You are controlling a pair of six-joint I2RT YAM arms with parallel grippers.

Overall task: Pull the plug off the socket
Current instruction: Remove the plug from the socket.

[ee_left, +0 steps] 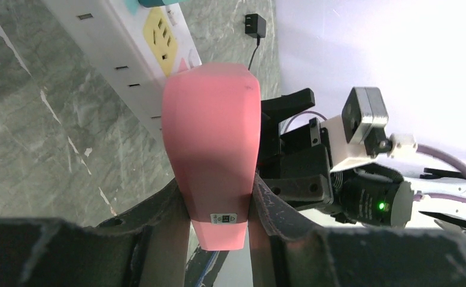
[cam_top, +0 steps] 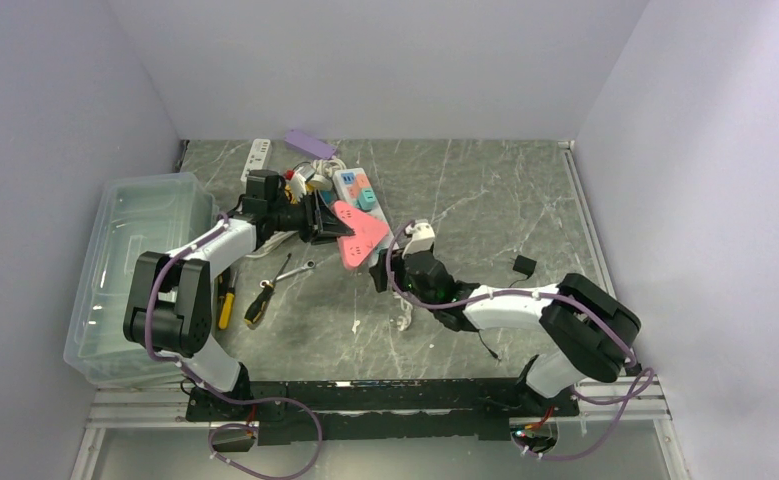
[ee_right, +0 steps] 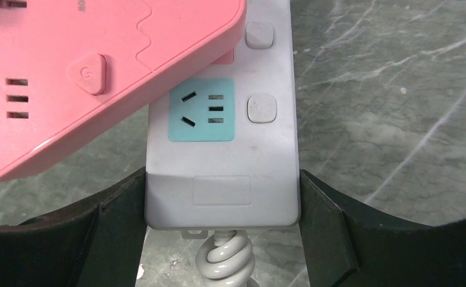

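Top view
L gripper (cam_top: 327,225): clamped on one end of pink power strip (cam_top: 358,238), one finger on its socket face, the other underneath.
Pink power strip: about mid-table (cam_top: 485,190), left of centre, crossing over near part of white power strip (cam_top: 353,188).
White power strip: runs from near far edge twd table centre; coloured sockets face up.
R gripper (cam_top: 383,270): at near end of white power strip, just beside pink one.
Black plug (cam_top: 524,264): on table's right half w/ thin cable, well apart from both strips.
Left edge: clear plastic bin (cam_top: 115,215); screwdrivers (cam_top: 262,300) on table just beside it.
Far edge: 2nd white strip (cam_top: 256,155).

Left wrist view
L gripper (ee_left: 218,215): both fingers pressed on socket face and underside of pink power strip (ee_left: 212,155), label end between them.
White power strip (ee_left: 122,42): behind/under pink one, yellow socket (ee_left: 160,37) showing.
Black plug (ee_left: 255,25): on table beyond, nothing touching it.
R gripper (ee_left: 290,161): just past pink strip's far end.

Right wrist view
R gripper (ee_right: 221,197): fingers wide, closed on both sides of white power strip (ee_right: 221,149) at cable end.
Coiled cable (ee_right: 224,257): white, exits strip's end btwn fingers.
Teal socket (ee_right: 201,109): nothing plugged in, switch button (ee_right: 261,109) beside it.
Pink power strip (ee_right: 69,72): overlaps white strip's upper left, hides next socket; can't tell if touching.
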